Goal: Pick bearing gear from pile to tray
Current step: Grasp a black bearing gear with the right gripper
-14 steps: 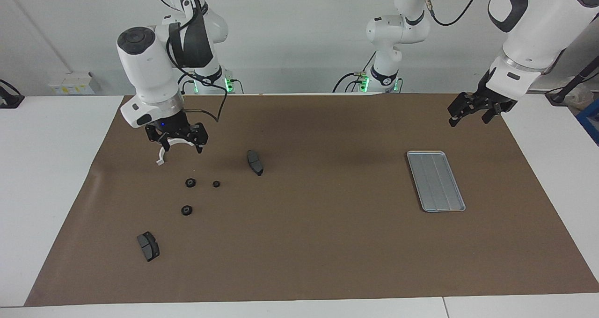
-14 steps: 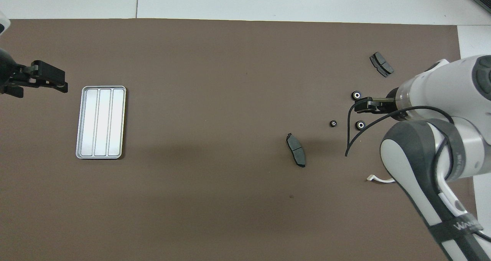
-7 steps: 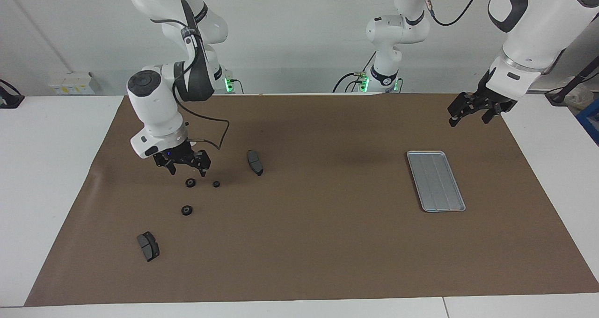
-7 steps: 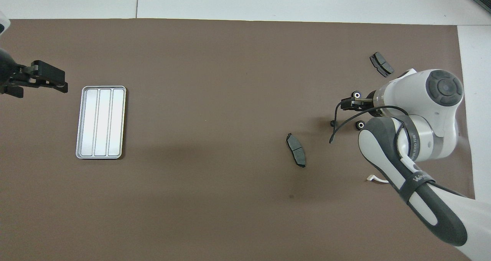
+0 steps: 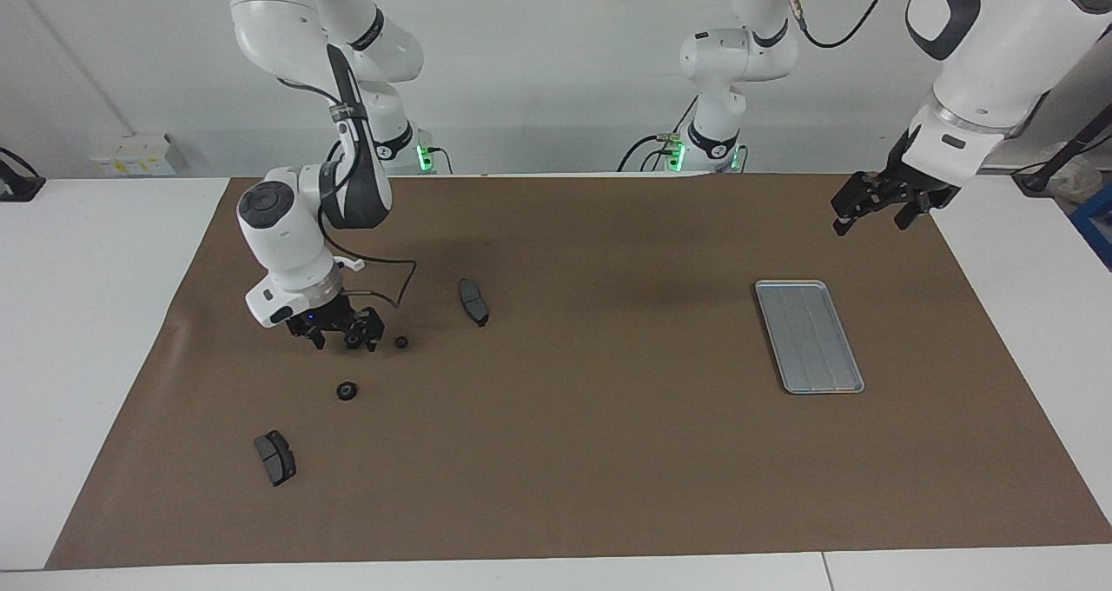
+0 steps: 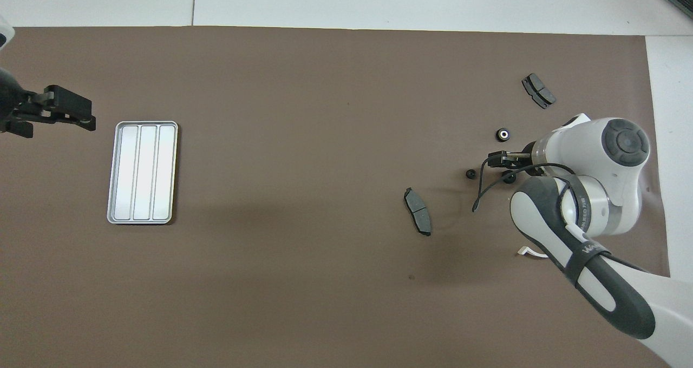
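Reaching down among the scattered parts at the right arm's end of the table, the right gripper (image 5: 346, 340) stood low over the brown mat (image 5: 591, 452) with its fingers spread wide on either side of a small black ring (image 5: 354, 340) — whether they touched the ring could not be told. Just beside it, toward the table's middle, lay a smaller black ring (image 5: 401, 342), and a third ring (image 5: 347, 391) sat farther from the robots. One dark grey curved pad (image 5: 473, 302) lay toward the middle of the mat; a second pad (image 5: 275, 457) lay farthest from the robots. In the overhead view a white bracket (image 6: 530, 253) showed partly under the right arm.

Well apart, toward the left arm's end, the silver tray (image 5: 810, 336) lay flat with nothing in it. The left gripper (image 5: 869, 209) waited in the air near the mat's corner — open, holding nothing.
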You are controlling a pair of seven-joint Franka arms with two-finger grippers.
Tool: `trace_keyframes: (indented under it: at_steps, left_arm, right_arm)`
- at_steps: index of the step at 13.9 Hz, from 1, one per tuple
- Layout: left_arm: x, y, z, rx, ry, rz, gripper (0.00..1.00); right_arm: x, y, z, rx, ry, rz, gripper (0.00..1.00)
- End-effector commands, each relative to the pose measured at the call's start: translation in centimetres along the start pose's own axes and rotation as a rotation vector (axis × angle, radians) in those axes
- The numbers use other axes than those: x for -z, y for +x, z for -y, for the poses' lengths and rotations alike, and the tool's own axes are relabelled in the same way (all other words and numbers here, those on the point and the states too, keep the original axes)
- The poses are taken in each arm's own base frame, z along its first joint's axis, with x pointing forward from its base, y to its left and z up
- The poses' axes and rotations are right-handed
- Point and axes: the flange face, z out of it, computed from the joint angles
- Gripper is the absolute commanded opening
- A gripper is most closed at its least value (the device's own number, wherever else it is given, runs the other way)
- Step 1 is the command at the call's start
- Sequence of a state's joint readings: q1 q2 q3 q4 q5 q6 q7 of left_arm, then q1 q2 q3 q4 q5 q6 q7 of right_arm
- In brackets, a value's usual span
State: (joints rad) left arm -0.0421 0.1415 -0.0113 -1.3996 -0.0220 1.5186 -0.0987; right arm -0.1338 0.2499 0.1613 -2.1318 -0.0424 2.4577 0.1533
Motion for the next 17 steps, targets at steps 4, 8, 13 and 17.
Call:
trace_keyframes:
  at_steps: [4, 8, 13, 17]
  left_arm:
    - [0.1, -0.6, 0.3, -0.002, 0.008, -0.014, 1.00]
    - [0.1, -0.6, 0.3, -0.002, 0.008, -0.014, 1.00]
    - [0.1, -0.6, 0.3, -0.002, 0.008, -0.014, 1.00]
    - [0.1, -0.6, 0.4, 0.000, 0.008, -0.014, 1.00]
  right_arm:
    - [-0.9, -1.9, -0.3, 0.020, 0.003, 0.017, 0.83]
    - [-1.2, -2.4, -0.4, 0.054, 0.001, 0.027, 0.75]
    - [-0.9, -2.1, -0.4, 0.052, 0.002, 0.023, 0.04]
    - [2.1, -1.0, 0.1, 0.043, 0.001, 0.000, 0.00]
